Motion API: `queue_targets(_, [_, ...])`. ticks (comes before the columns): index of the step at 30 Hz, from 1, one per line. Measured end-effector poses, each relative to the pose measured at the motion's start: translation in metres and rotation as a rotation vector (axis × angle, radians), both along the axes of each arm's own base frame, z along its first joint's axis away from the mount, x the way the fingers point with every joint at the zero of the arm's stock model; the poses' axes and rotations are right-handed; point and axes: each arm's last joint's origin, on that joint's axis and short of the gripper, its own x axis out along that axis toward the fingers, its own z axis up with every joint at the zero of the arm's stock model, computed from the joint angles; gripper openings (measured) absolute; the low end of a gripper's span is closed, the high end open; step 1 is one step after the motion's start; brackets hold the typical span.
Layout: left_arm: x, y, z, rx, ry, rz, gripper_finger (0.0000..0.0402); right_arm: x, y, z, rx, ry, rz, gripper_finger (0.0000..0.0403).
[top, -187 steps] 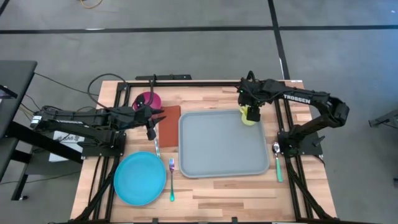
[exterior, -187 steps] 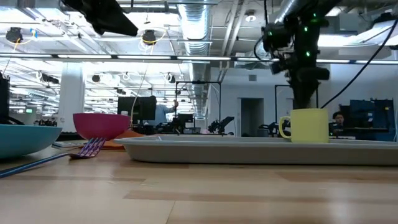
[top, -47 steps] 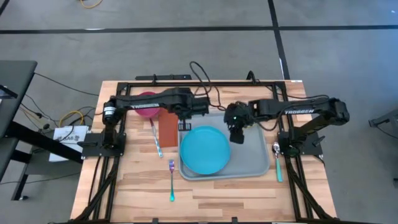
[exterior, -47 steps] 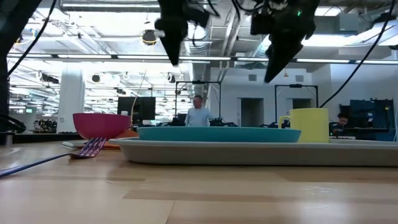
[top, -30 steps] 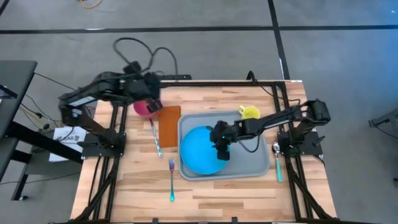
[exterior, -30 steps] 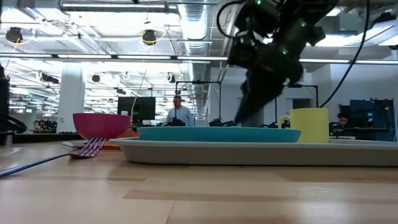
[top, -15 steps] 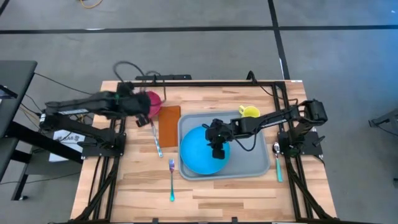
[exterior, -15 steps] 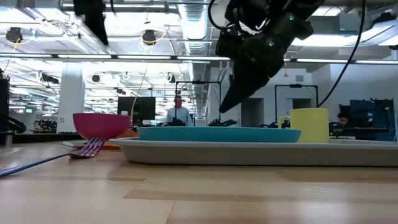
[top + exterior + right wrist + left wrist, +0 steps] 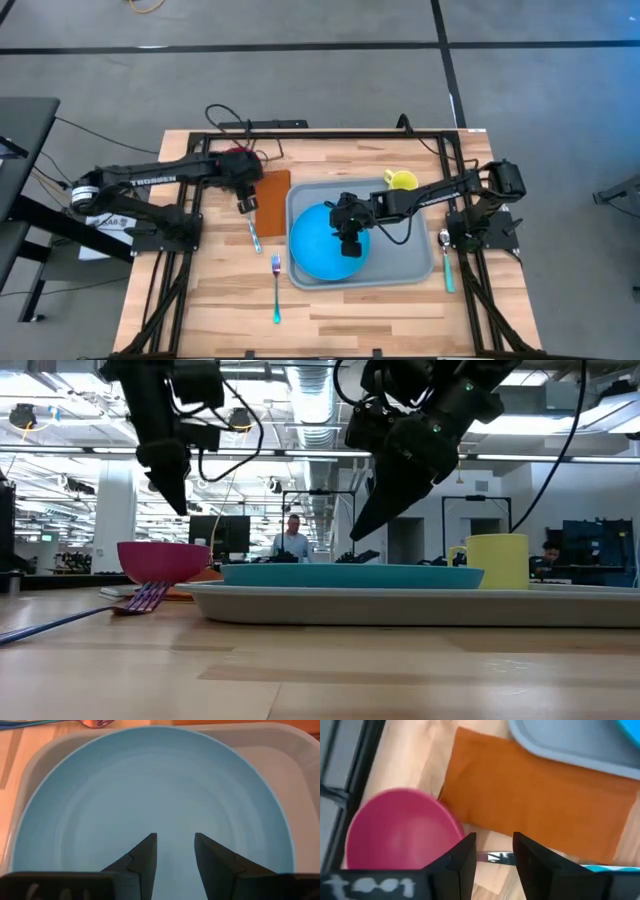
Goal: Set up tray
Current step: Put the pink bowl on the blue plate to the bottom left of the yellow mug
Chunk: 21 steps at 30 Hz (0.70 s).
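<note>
Our right pincer (image 9: 349,243) hovers released over the blue plate (image 9: 320,242) lying in the tray (image 9: 400,250) at the counter's (image 9: 330,305) centre, while our left pincer (image 9: 243,203), also released, hangs at nine o'clock near the pink bowl, probably to fetch it.

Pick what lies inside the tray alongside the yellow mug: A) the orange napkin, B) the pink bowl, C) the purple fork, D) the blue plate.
D: the blue plate lies inside the tray with the yellow mug, under the right gripper; everything else rests on the table.
</note>
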Motion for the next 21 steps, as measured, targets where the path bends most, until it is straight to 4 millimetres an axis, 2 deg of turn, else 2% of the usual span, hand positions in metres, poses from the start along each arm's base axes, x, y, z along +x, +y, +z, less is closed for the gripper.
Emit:
queue_targets(9, [-0.010, 0.034, -0.006, -0.066, -0.007, 0.113, 0.0119, 0.000, -0.004, 0.000, -0.017, 0.005, 0.008, 0.0123])
queue_targets(12, [-0.007, 0.038, -0.014, -0.135, -0.006, 0.120, 0.0119, 0.000, -0.004, 0.000, -0.017, 0.005, 0.007, 0.0123])
queue_targets(21, [0.011, 0.051, -0.043, -0.145, 0.073, 0.139, 0.0119, 0.000, -0.004, 0.000, -0.017, 0.005, 0.007, 0.0123])
